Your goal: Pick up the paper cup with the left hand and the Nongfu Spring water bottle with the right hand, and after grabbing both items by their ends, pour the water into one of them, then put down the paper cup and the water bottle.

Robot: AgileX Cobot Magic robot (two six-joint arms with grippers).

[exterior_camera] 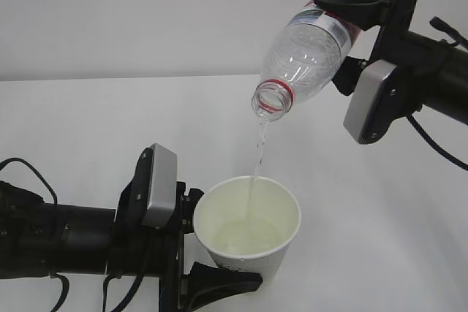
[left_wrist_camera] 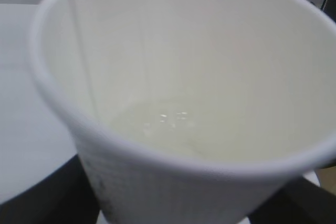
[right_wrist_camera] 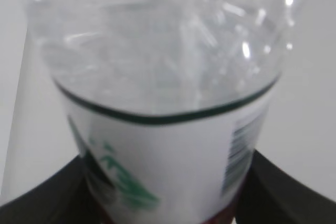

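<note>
The white paper cup (exterior_camera: 219, 218) is upright at the bottom centre, and my left gripper (exterior_camera: 212, 245) is shut on its lower part. In the left wrist view the cup (left_wrist_camera: 220, 51) fills the picture, black fingers (left_wrist_camera: 42, 198) show on either side of its base, and a shallow pool of water (left_wrist_camera: 157, 124) lies inside. My right gripper (exterior_camera: 349, 38) is shut on the labelled base end of the Nongfu Spring water bottle (exterior_camera: 307, 52), which is tilted mouth-down above the cup. A thin stream of water (exterior_camera: 257, 153) falls from the mouth into the cup. The right wrist view shows the bottle (right_wrist_camera: 168, 150) between dark fingers (right_wrist_camera: 294, 192).
A white table (exterior_camera: 88, 129) stretches under both arms, with a plain pale wall behind it. Black cables (exterior_camera: 29, 180) loop off the left arm at the left edge. Another cable (exterior_camera: 439, 151) hangs below the right arm.
</note>
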